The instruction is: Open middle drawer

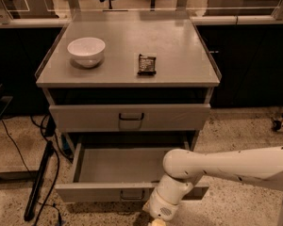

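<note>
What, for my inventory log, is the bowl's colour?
White; the bowl shows best in the camera view. The gripper sits at the bottom edge.

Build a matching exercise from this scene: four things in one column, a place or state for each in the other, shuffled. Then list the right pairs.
Things
1. white round bowl
2. small dark snack packet
3. grey metal middle drawer
4. robot's gripper

Places or states
A. pulled out of the grey cabinet
B. at the bottom edge of the view, in front of the cabinet
C. on the left side of the cabinet top
D. near the middle of the cabinet top

Pairs: 1-C, 2-D, 3-A, 4-B
</note>
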You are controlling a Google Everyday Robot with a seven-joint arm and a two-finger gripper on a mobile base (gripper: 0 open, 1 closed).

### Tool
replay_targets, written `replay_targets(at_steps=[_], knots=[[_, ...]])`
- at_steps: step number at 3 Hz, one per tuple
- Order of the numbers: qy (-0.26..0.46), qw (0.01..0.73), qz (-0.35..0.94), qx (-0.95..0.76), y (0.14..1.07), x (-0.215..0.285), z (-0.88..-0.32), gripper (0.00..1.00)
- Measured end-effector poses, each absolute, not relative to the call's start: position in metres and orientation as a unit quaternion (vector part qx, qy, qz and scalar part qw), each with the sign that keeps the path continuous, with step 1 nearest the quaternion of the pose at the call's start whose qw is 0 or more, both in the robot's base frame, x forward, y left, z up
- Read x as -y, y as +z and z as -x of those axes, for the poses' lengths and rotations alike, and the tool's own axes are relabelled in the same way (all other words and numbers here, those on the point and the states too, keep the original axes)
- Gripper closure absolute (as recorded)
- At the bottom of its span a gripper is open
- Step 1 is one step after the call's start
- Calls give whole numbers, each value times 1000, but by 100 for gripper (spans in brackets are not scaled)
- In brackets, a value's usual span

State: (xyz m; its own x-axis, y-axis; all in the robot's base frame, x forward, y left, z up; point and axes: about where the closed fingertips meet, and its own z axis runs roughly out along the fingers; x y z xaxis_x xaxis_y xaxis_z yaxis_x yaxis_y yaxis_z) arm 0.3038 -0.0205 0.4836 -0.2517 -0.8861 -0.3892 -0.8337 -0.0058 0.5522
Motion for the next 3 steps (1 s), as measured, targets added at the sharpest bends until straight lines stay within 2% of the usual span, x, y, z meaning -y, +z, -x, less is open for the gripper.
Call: replay_targets(at_steps=[3], knots=[[-313,-6,-595,740,480,30,-369,0]])
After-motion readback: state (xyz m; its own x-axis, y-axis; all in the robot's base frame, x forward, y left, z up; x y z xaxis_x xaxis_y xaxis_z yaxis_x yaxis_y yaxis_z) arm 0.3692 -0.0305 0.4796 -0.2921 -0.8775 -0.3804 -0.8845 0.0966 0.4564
